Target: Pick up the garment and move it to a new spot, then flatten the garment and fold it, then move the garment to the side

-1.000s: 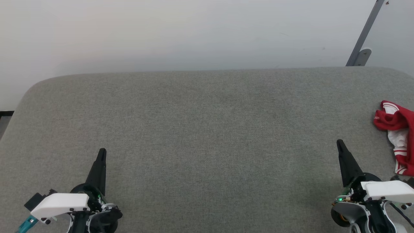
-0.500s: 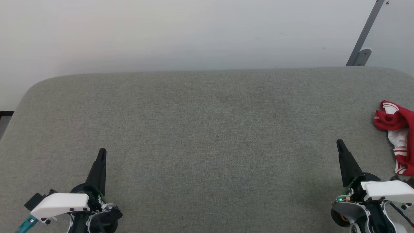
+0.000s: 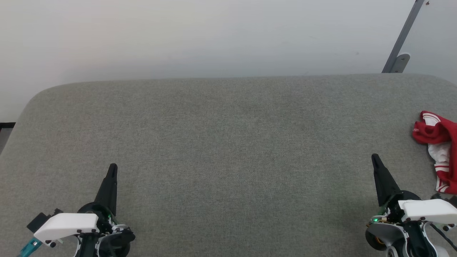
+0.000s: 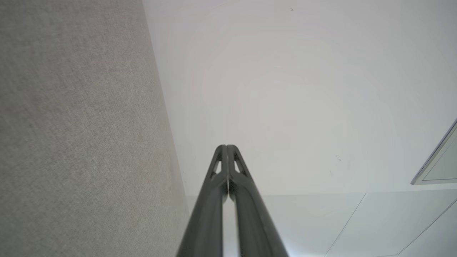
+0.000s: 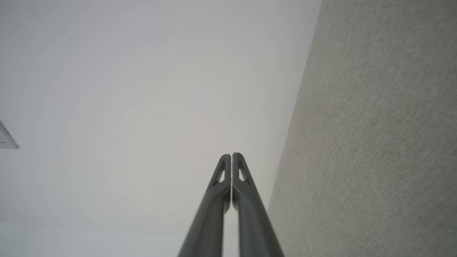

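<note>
A crumpled red and white cloth (image 3: 437, 142) with striped trim lies on the grey padded table (image 3: 228, 142) at the far right, cut off by the head view's edge. I cannot tell whether it is the garment. My right gripper (image 3: 374, 156) hovers at the lower right, just left of this cloth and apart from it. It is shut and empty, its fingers pressed together in the right wrist view (image 5: 231, 154). At the lower left my left gripper (image 3: 113, 166) is shut and empty too, as the left wrist view (image 4: 226, 146) shows.
A white wall (image 3: 214, 35) rises behind the table's rounded far edge. A grey metal bracket (image 3: 401, 43) leans at the back right. The table's left edge drops off near a dark strip of floor (image 3: 5, 126).
</note>
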Robot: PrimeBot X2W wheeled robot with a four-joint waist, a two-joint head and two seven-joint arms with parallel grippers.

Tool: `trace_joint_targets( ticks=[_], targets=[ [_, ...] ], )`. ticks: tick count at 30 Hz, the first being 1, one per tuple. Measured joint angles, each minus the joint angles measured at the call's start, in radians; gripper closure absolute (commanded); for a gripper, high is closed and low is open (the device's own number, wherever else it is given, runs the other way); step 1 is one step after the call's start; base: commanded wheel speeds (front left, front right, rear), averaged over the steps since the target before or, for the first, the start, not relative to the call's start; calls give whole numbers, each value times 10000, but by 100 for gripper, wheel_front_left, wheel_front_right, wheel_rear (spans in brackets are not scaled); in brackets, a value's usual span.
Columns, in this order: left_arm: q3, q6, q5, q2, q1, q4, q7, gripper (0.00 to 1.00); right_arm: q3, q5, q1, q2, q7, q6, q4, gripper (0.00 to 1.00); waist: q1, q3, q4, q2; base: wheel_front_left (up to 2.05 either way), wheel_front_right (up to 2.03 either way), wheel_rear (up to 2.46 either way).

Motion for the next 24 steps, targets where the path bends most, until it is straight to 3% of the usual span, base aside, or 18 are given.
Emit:
trace_joint_targets(
  ticks=[24],
  targets=[
    [0, 0, -2, 0, 0, 0, 0, 100, 0, 0, 0, 0, -2, 0, 0, 100, 0, 0, 0, 0, 0, 0, 0]
  ],
)
